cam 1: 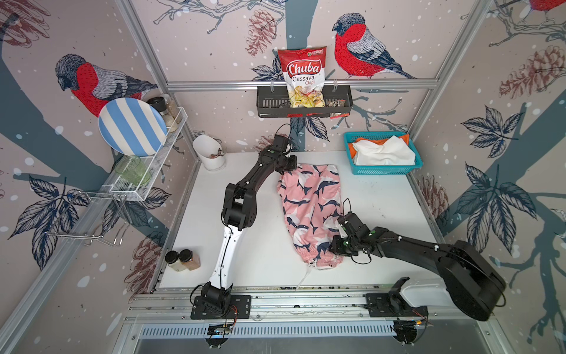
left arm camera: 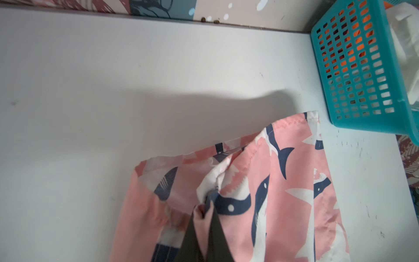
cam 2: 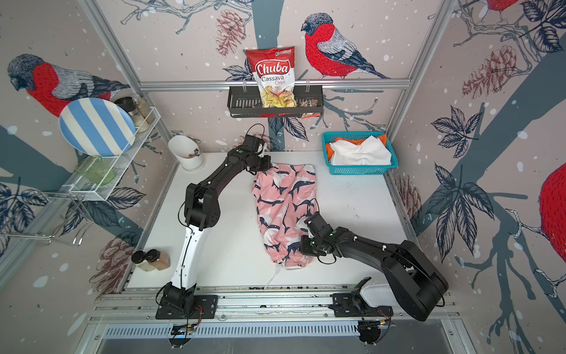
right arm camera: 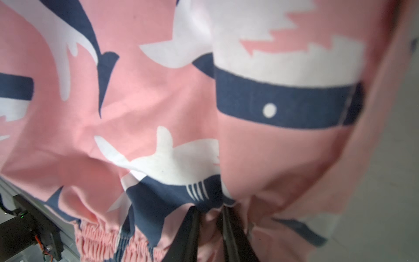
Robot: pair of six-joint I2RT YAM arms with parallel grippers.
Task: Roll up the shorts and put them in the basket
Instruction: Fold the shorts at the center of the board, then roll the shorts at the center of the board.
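Pink shorts [cam 1: 309, 211] lay lengthwise, rear to front edge of desk [cam 1: 382, 208]; left jaws clamped the rear hem, right jaws the front waistband.

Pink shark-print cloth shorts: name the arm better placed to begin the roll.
Left, probably: left gripper is shut on the pink shark-print cloth shorts near their far hem; right gripper pinches by the elastic waistband.

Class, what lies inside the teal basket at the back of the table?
In the teal basket, crumpled white cloth lies on top, with orange cloth showing at its edges. Anything beneath is covered.
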